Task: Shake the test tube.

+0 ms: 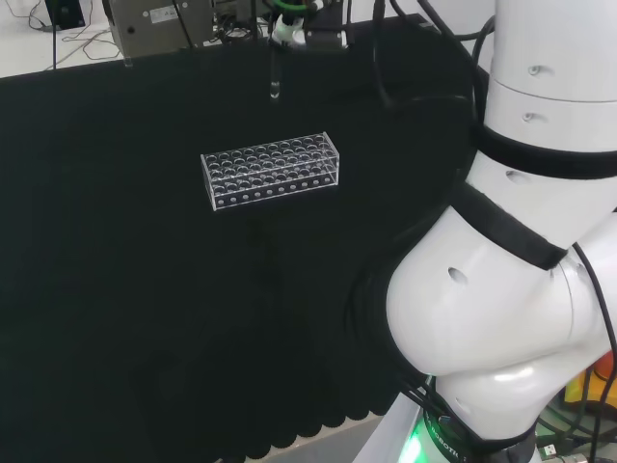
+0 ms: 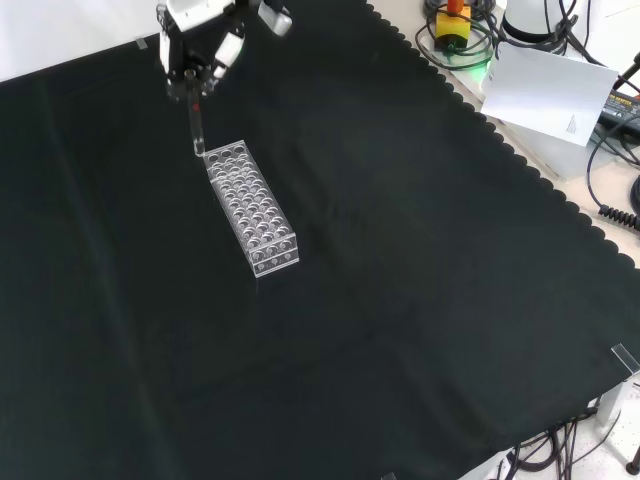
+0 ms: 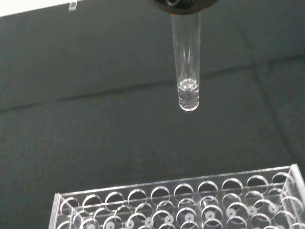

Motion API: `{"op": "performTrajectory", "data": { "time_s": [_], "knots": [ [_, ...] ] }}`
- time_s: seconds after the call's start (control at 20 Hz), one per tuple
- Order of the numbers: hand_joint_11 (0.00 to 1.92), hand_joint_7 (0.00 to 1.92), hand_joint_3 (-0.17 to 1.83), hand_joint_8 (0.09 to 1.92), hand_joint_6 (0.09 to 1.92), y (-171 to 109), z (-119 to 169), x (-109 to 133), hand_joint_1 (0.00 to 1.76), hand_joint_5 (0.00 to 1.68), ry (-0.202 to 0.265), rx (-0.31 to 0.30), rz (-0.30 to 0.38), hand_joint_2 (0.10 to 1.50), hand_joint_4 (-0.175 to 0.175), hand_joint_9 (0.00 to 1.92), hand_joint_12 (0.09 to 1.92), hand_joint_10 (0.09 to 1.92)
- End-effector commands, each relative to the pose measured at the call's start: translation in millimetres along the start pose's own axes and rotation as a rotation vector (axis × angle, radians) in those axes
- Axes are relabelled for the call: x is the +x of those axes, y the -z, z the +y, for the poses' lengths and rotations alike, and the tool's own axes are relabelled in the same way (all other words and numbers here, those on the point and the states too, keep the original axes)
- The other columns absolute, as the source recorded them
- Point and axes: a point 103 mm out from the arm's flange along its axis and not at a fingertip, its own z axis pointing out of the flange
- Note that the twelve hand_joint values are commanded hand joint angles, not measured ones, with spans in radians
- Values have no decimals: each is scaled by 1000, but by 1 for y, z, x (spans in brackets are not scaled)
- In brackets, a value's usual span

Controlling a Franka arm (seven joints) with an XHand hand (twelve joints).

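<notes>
A clear test tube (image 3: 186, 62) hangs upright with a little clear liquid at its rounded bottom. The hand (image 2: 200, 45) is curled round its top, at the upper left of the front view. There the test tube (image 2: 196, 128) hangs just off the far end of the clear rack (image 2: 250, 208). In the head view the hand (image 1: 294, 29) is at the top edge and the test tube (image 1: 275, 77) hangs above the cloth beyond the rack (image 1: 272, 170). The rack's holes (image 3: 186, 210) look empty in the wrist view.
The black cloth (image 2: 400, 280) covers the bench around the rack. A white paper sheet (image 2: 545, 90) and cables lie past the cloth's scalloped edge at the front view's upper right. The arm's white links (image 1: 521, 251) stand at the head view's right.
</notes>
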Motion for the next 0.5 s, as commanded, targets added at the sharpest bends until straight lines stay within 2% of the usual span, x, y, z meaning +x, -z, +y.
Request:
{"op": "performTrajectory", "data": {
  "time_s": [0.05, 0.25, 0.5],
  "knots": [
    [1340, 1246, -113, 875, 200, 25, -20, -12, 1422, 1271, -20, -32, 6, 1039, -175, 1286, 813, 554],
    [1340, 1247, -115, 874, 197, 37, -29, -11, 1422, 1272, -20, -49, 8, 1039, -175, 1286, 813, 554],
    [1341, 1247, -116, 873, 194, 46, -36, 3, 1422, 1274, 2, -64, 31, 1040, -175, 1286, 813, 554]
  ]
}}
